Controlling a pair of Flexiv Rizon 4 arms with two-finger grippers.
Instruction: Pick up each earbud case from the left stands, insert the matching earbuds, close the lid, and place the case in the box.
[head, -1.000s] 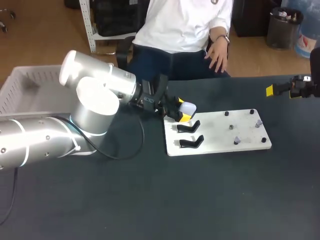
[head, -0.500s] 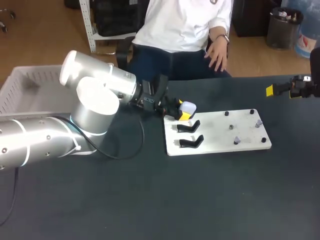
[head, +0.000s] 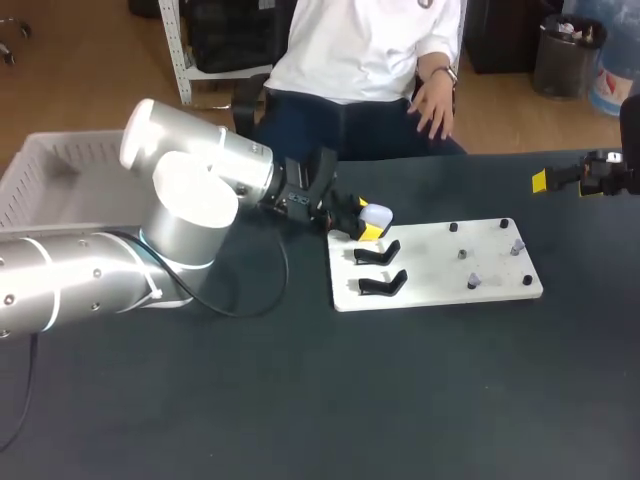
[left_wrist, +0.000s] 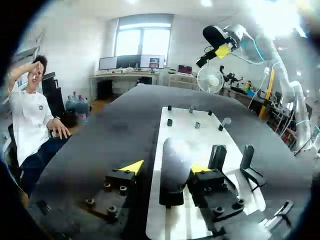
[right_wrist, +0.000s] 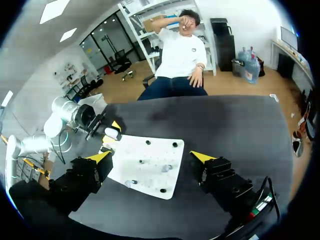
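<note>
- The left gripper (left_wrist: 165, 167) stood spread around the smooth, rounded white plastic earbud case (left_wrist: 175, 156), not yet clamped. One yellow tip was clearly apart from the case, likely lining up a sideways pinch.
- The case apparently rested on its black stand at the flat white board's (head: 430, 280) corner.
- The right gripper (right_wrist: 151, 156) hung unclenched and empty, well apart, probably waiting for the earbuds.
- The white lattice plastic box (head: 30, 165) sat far left.

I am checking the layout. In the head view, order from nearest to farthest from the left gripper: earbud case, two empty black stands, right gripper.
1. earbud case, between the left gripper's fingers.
2. empty black stands, beside it on the white board.
3. right gripper, far off on the right side.
</note>
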